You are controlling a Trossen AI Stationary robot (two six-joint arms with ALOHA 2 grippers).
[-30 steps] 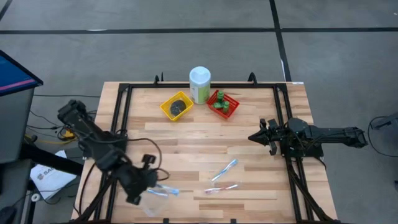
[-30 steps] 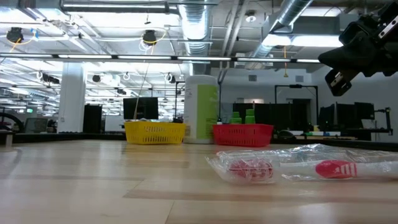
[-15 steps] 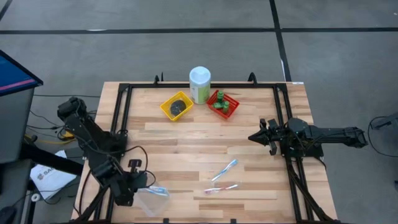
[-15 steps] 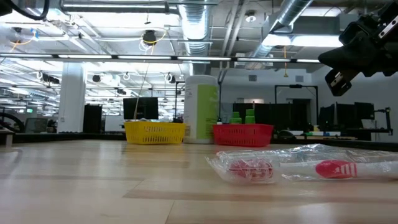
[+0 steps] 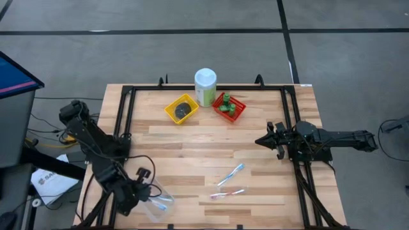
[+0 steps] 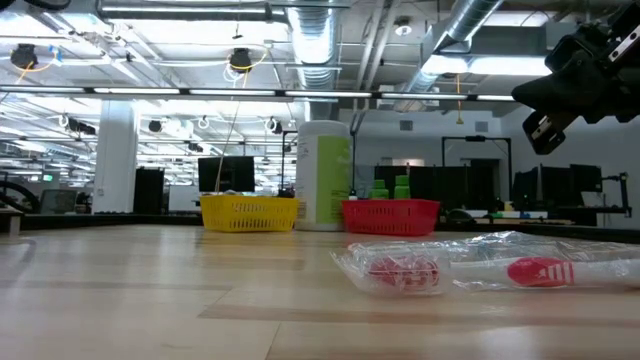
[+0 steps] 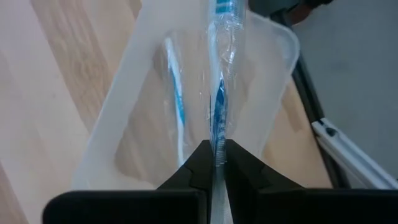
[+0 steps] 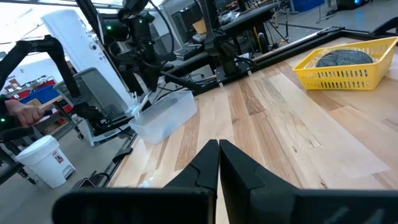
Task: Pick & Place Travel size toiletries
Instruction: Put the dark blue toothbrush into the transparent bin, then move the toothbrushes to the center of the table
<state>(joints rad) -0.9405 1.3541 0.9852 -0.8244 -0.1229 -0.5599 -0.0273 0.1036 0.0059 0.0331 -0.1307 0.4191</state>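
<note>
My left gripper [image 5: 142,190] is at the table's near left corner, above a clear plastic bin [image 5: 160,206], shut on a wrapped blue toothbrush [image 7: 219,106]. A second blue toothbrush [image 7: 177,106] lies inside the bin. A blue toothbrush [image 5: 231,173] and a pink one [image 5: 228,193] lie flat on the table's near middle. The dark tins sit in a yellow basket [image 5: 181,109] and the green bottles in a red basket [image 5: 229,106] near the far edge. My right gripper [image 5: 258,142] is shut and hovers at the table's right side, touching nothing. My left gripper pinches the wrapped blue toothbrush between its two fingertips [image 7: 202,163], on the clear wrapper near one end [image 7: 217,142]. The toothbrush runs straight on from the fingers, along them, over the bin's inside. Whether its far end touches the bin I cannot tell.
A tall pale-green canister with a white cap [image 5: 205,87] stands between the two baskets. Black frame rails [image 5: 125,121] run along the table's left, right and far sides. The pink wrapped toothbrush [image 6: 480,268] lies close in the low view. Bare wood spans the table's middle.
My left gripper has drawn back toward the table's near left corner, carrying the blue toothbrush with it, still shut on it. The toothbrush now hangs over the clear bin instead of its right rim.
</note>
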